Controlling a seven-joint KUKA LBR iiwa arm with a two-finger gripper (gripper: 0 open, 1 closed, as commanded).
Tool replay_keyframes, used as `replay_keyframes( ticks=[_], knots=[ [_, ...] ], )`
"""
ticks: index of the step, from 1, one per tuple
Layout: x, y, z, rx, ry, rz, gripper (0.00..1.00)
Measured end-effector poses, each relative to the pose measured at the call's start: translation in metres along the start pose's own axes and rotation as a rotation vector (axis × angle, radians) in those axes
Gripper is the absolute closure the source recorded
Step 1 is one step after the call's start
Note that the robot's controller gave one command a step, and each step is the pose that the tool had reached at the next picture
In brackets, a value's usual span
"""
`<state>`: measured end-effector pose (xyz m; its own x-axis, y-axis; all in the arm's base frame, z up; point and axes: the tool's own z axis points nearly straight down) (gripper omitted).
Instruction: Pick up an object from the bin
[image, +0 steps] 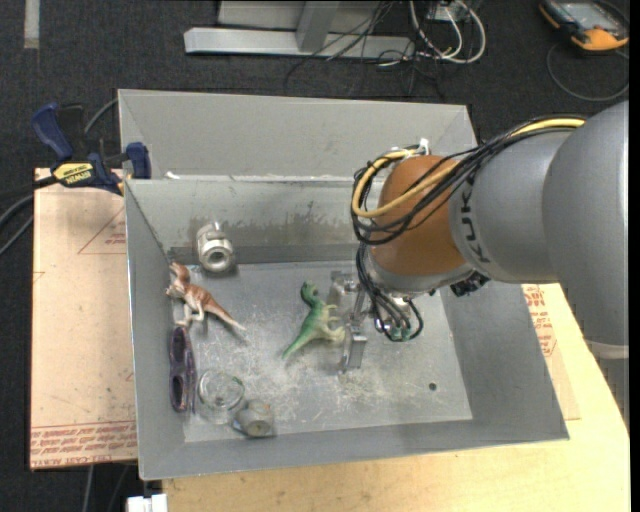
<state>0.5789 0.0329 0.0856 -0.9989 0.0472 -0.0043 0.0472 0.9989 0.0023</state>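
My gripper (349, 335) hangs low over the middle of the bin floor, its metal fingers pointing down right beside a green toy dinosaur (314, 322). The dinosaur stands on the floor with its tail stretched toward the lower left and its body just left of the fingers, possibly touching one. Whether it sits between the fingers cannot be made out.
An orange-and-white toy dinosaur (199, 296) lies at the left wall. A silver metal fitting (215, 248) sits at the back left. Purple glasses (180, 368), a clear cup (220, 391) and a small grey cap (259, 423) lie in the front left corner.
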Motion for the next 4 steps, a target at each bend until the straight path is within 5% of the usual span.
replay_keyframes(
  ticks=[1, 2, 4],
  knots=[
    [-0.027, 0.033, -0.012, 0.000, 0.004, -0.079, 0.00],
    [-0.029, 0.034, 0.012, 0.001, -0.009, -0.300, 1.00],
    [-0.029, 0.034, 0.012, 0.000, -0.009, -0.300, 1.00]
  ],
)
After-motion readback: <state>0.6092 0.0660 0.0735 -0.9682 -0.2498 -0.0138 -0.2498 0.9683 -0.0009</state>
